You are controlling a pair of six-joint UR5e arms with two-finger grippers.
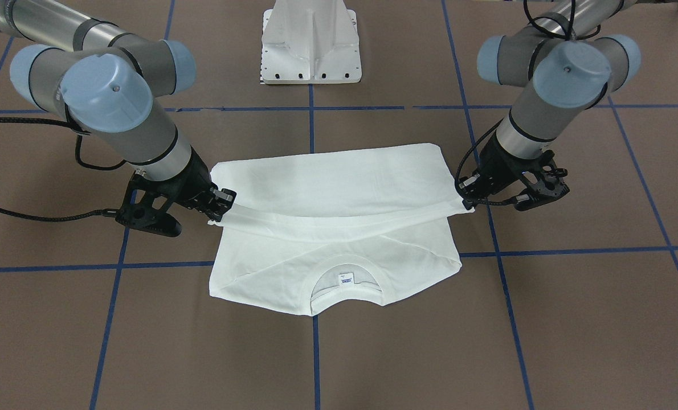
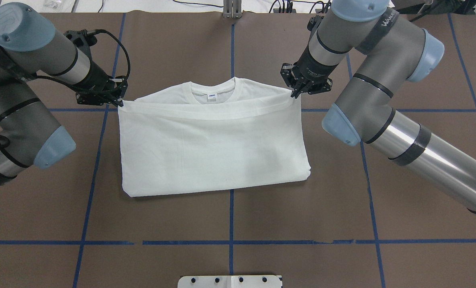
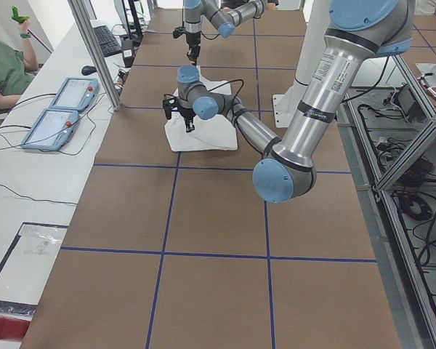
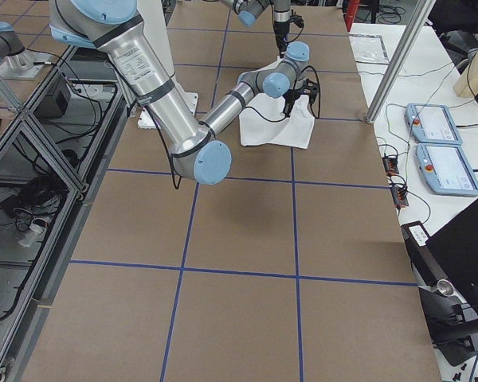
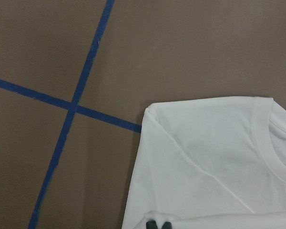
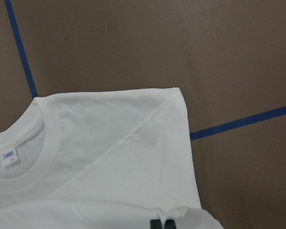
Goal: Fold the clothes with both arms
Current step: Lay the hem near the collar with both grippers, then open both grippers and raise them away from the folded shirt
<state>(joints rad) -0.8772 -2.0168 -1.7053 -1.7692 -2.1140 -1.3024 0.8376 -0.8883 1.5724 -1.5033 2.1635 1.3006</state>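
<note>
The white T-shirt (image 2: 210,148) lies on the brown table, sleeves folded in, its collar and neck label (image 2: 211,96) on the far side from the robot. Its lower half is doubled over towards the collar, and the hem edge (image 1: 339,219) hangs stretched between the two grippers just short of the collar. My left gripper (image 2: 120,103) is shut on the hem's left corner; it also shows in the front view (image 1: 465,196). My right gripper (image 2: 294,94) is shut on the hem's right corner, also in the front view (image 1: 220,213). The wrist views show closed fingertips (image 5: 158,224) (image 6: 162,223) on white cloth. Printed text shows on the neck label.
The white metal pedestal base (image 1: 311,45) stands on the robot's side of the shirt. Blue tape lines (image 2: 231,224) grid the brown table. Two teach pendants (image 3: 62,109) and a seated person (image 3: 3,69) are at a side table beyond the far edge.
</note>
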